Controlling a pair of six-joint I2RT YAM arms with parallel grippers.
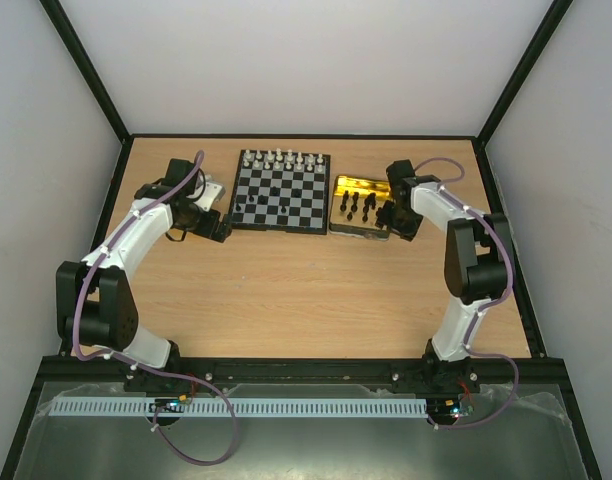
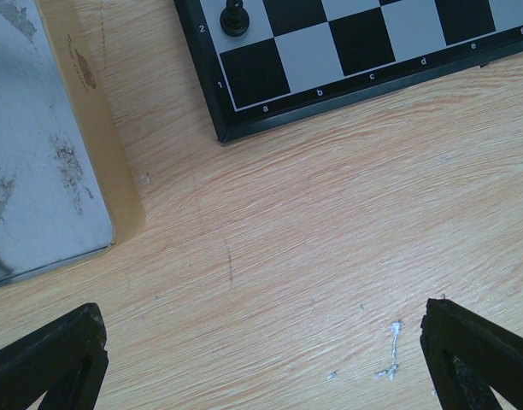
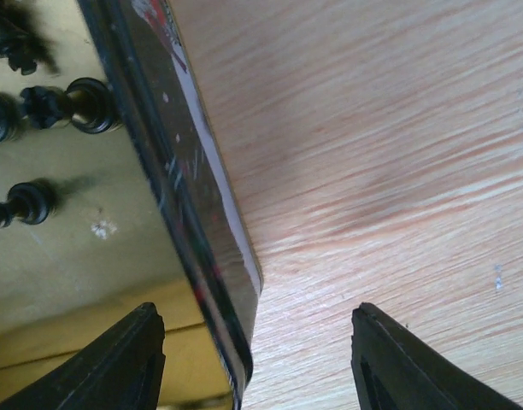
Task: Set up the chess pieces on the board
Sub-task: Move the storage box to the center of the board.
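While your right pincer (image 3: 257, 342) hangs open astride the wall of the gold tray (image 3: 185, 196), black pieces (image 3: 65, 107) stand upright inside, just left of it; your left pincer (image 2: 261, 342) gapes wide near a corner of the board (image 2: 270, 107).

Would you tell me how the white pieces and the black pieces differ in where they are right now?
Place: the white pieces stand on the board, while most black pieces sit in the gold tray beside it.
Order: the white pieces are lined up along the far edge, while the black pieces are loosely clustered, with only a few on board squares.
Shared: both sets are tiny figurines, each smaller than a square.
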